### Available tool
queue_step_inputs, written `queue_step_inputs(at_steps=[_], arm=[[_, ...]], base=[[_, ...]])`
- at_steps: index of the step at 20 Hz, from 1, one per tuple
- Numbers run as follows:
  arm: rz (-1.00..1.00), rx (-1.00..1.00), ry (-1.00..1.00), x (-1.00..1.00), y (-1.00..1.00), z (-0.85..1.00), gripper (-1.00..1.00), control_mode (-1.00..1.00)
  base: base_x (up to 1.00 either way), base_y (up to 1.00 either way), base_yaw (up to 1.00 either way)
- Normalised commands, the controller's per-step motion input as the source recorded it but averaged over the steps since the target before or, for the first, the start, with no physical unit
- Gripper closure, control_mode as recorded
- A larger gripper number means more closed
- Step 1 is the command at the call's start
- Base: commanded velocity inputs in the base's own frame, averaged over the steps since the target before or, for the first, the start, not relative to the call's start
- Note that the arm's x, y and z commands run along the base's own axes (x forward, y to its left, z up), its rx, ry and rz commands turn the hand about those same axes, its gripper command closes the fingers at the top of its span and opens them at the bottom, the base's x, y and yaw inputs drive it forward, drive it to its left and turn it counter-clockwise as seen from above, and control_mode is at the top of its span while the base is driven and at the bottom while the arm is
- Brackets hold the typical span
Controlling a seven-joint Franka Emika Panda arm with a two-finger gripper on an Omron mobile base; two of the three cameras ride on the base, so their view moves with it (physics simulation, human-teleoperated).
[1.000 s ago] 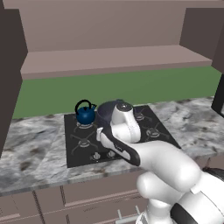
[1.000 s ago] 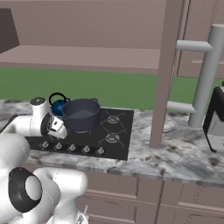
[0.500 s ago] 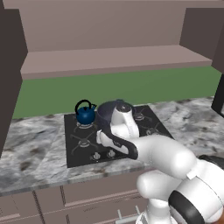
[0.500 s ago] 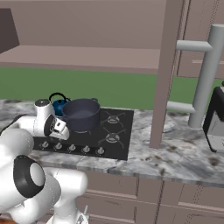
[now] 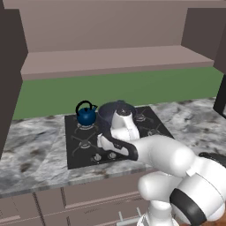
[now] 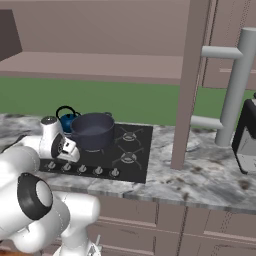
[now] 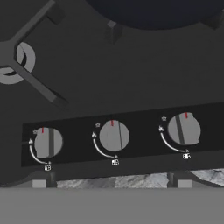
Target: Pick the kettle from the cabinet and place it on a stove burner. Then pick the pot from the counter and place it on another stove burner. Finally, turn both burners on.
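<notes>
The small blue kettle (image 5: 86,114) (image 6: 66,119) stands on the back-left burner of the black cooktop (image 5: 145,128) (image 6: 135,160). Right beside it, the wide dark pot (image 5: 110,112) (image 6: 92,131) rests on the middle burner, and its rim (image 7: 157,11) shows at the top of the hand view. My gripper (image 5: 105,142) (image 6: 70,156) (image 7: 109,181) hangs open just above the front knob row, pointing down, holding nothing. Three silver knobs (image 7: 113,136) lie under it, their red marks pointing up. The mauve cabinet shelf (image 5: 110,59) (image 6: 90,62) is bare.
The marble counter (image 5: 26,150) (image 6: 210,175) runs to both sides of the cooktop. An open cabinet door, its grey handle (image 6: 235,85) and a dark appliance (image 6: 247,135) stand at the right. Drawer fronts (image 5: 88,194) lie below the counter edge.
My hand has crept slightly along over the knob row. Kettle and pot have stayed put, and the jaws have stayed open.
</notes>
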Motion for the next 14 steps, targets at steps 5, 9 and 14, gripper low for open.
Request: queue_step_inputs(at_steps=[5, 9, 14], arm=[[0.0, -0.01, 0.0, 0.0, 0.0, -0.14, -1.0, -1.0], [0.0, -0.01, 0.0, 0.0, 0.0, -0.14, -1.0, -1.0], [0.01, -0.01, 0.0, 0.0, 0.0, -0.11, -1.0, -1.0]], base=[[0.0, 0.0, 0.0], [0.0, 0.0, 0.0], [0.0, 0.0, 0.0]])
